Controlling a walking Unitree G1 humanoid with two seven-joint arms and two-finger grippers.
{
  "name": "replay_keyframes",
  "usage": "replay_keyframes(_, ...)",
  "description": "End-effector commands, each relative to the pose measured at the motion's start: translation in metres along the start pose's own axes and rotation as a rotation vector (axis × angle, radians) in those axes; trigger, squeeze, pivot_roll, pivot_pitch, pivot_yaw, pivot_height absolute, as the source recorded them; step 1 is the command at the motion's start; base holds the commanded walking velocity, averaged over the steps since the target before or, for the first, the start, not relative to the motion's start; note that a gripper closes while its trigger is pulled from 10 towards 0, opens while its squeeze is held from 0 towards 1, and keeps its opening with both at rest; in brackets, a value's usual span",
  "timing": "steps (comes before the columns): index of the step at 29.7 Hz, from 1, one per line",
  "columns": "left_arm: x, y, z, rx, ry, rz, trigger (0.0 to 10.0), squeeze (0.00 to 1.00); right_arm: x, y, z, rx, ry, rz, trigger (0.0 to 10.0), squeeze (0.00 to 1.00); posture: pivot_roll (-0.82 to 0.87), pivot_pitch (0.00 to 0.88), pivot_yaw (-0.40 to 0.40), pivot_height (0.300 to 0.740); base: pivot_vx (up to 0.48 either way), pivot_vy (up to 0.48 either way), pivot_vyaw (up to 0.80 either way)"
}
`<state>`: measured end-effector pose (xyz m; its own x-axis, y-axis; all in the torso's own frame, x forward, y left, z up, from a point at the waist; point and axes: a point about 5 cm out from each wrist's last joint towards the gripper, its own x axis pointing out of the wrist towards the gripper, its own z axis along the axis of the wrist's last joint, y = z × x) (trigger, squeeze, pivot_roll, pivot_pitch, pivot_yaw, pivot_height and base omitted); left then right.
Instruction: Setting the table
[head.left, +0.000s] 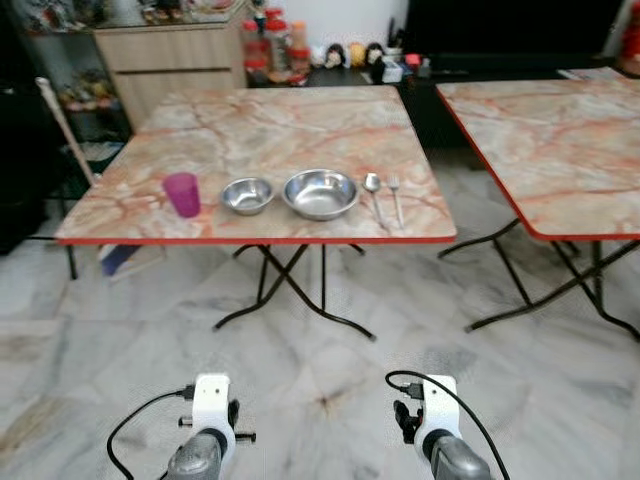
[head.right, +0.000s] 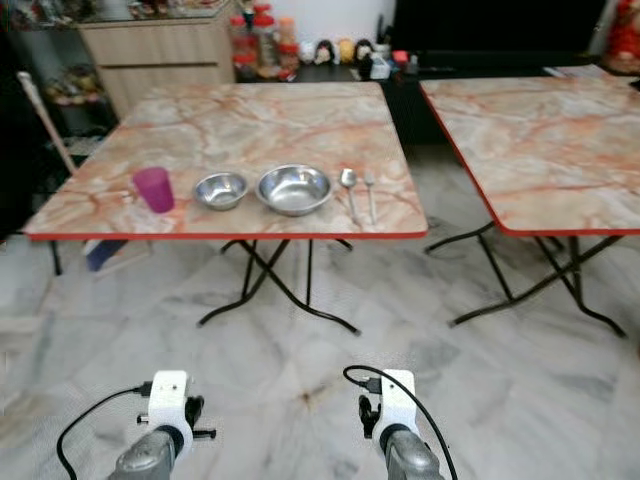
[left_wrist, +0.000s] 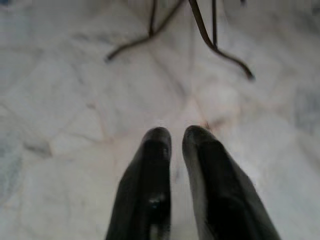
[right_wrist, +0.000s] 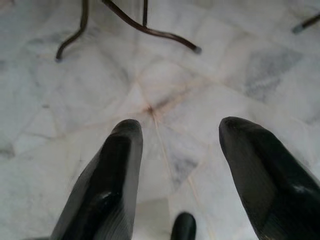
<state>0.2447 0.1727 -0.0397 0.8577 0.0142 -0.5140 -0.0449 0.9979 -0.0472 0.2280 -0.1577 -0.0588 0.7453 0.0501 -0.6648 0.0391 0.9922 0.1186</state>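
A marble-patterned folding table with a red edge stands ahead of me. Along its near edge lie a purple cup, a small steel bowl, a larger steel bowl, a spoon and a fork. Both arms hang low over the floor, well short of the table. My left gripper is shut and holds nothing, its fingers nearly touching. My right gripper is open and holds nothing, above the marble floor.
A second matching table stands to the right, with a gap of floor between the two. Crossed black legs run under the near table. A wooden cabinet and shelves with bottles and figurines line the back wall.
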Motion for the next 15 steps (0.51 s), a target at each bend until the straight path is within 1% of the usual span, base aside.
replay_keyframes(1,0.001,0.002,0.005,-0.026,-0.031,0.003,10.0,1.0,0.002,0.004,0.01,0.013,-0.044,0.011,10.0,1.0,0.09,0.0,0.006,0.74,0.0,0.0,0.0)
replay_keyframes(4,0.003,0.0,0.012,-0.023,-0.067,0.004,10.0,1.0,0.003,0.005,0.015,0.008,-0.068,0.01,10.0,1.0,0.09,0.0,0.003,0.74,0.0,0.0,0.0)
replay_keyframes(5,0.003,-0.001,0.014,-0.023,-0.081,0.001,10.0,1.0,0.004,0.007,0.018,-0.006,-0.083,0.018,10.0,1.0,0.1,0.0,0.001,0.74,0.0,0.0,0.0)
replay_keyframes(7,0.005,-0.009,0.018,-0.025,-0.101,-0.035,10.0,1.0,0.006,0.015,0.028,-0.056,-0.132,0.06,10.0,1.0,0.1,0.0,0.0,0.74,0.0,0.0,0.0)
replay_keyframes(9,0.005,-0.013,0.019,0.013,-0.104,-0.047,10.0,1.0,0.006,0.02,0.034,-0.054,-0.163,0.086,10.0,1.0,0.1,0.0,0.0,0.74,0.0,0.0,0.0)
replay_keyframes(11,0.006,-0.016,0.022,0.008,-0.122,-0.05,10.0,1.0,0.007,0.028,0.045,-0.064,-0.218,0.127,10.0,1.0,0.1,0.0,0.0,0.74,0.0,0.0,0.0)
replay_keyframes(13,0.007,-0.018,0.026,0.001,-0.139,-0.051,10.0,1.0,0.007,0.031,0.051,-0.071,-0.245,0.144,10.0,1.0,0.09,0.0,-0.001,0.74,0.0,0.0,0.0)
replay_keyframes(15,0.009,-0.019,0.034,-0.007,-0.172,-0.055,10.0,1.0,0.008,0.035,0.057,-0.067,-0.272,0.157,10.0,1.0,0.08,0.0,-0.002,0.74,0.0,0.0,0.0)
